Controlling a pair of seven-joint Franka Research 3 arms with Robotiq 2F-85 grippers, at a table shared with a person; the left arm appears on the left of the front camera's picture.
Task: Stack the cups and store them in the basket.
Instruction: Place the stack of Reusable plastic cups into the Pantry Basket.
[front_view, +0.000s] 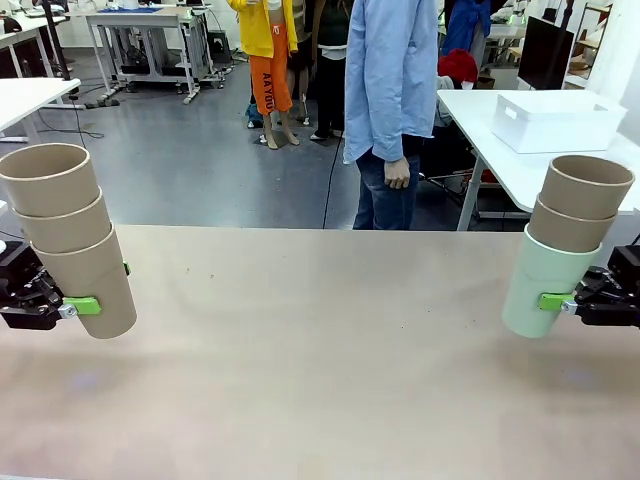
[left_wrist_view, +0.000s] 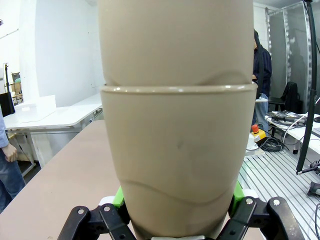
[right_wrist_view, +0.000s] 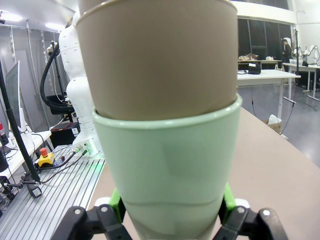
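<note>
Left gripper (front_view: 105, 288): closed on the narrow base of the outer cup in my left stack (front_view: 68, 235), 3 tan cups nested, held at the far left above the table (front_view: 320, 380) and leaning left.

Right gripper (front_view: 535, 297): closed low on the mint cup (front_view: 545, 285), which carries 2 tan cups (front_view: 582, 200) nested inside. It's at the far right, leaning right.

Handling: these look light and stiff, thin-walled. The matte finish should give the green pads (left_wrist_view: 120, 200) fair friction, but the taper means a low squeeze can push a cup out of the jaws. Best hold is across the outer wall just above the base, moderate force. Inner cups are kept in by fit alone, so I'd avoid tipping the mouths down.

Look: tall, handleless, plain rims, all 1 size; 5 tan-brown, 1 pale green.

Basket (front_view: 555, 122): probably the white bin on the white table (front_view: 480, 140) far right, beyond my table. It's small in view, so I can't confirm. 2 stacks, not yet merged.
</note>
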